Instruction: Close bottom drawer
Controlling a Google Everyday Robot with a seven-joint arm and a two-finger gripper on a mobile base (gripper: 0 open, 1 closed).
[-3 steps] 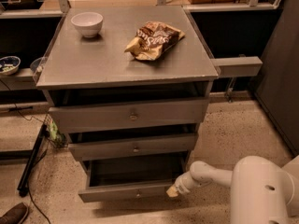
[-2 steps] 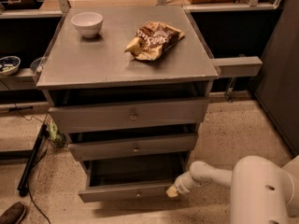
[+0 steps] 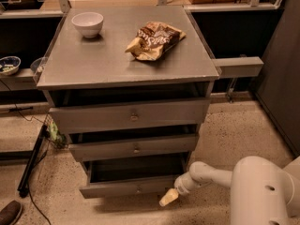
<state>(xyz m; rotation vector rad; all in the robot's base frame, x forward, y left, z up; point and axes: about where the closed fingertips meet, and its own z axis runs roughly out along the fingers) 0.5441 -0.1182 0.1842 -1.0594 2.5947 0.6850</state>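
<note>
The bottom drawer (image 3: 126, 187) is the lowest of three grey drawers in the cabinet. It stands pulled out, its dark inside showing above the narrow front panel with a small knob. My gripper (image 3: 168, 198) is at the drawer front's right end, low near the floor, on the end of my white arm (image 3: 211, 175) that comes in from the lower right. Its pale tip sits just at or in front of the panel's right corner.
The middle drawer (image 3: 136, 146) and top drawer (image 3: 133, 115) are also partly out. On the cabinet top lie a white bowl (image 3: 87, 23) and a crumpled chip bag (image 3: 154, 40). A black pole (image 3: 32, 161) leans at the left; a shoe (image 3: 9, 212) shows at bottom left.
</note>
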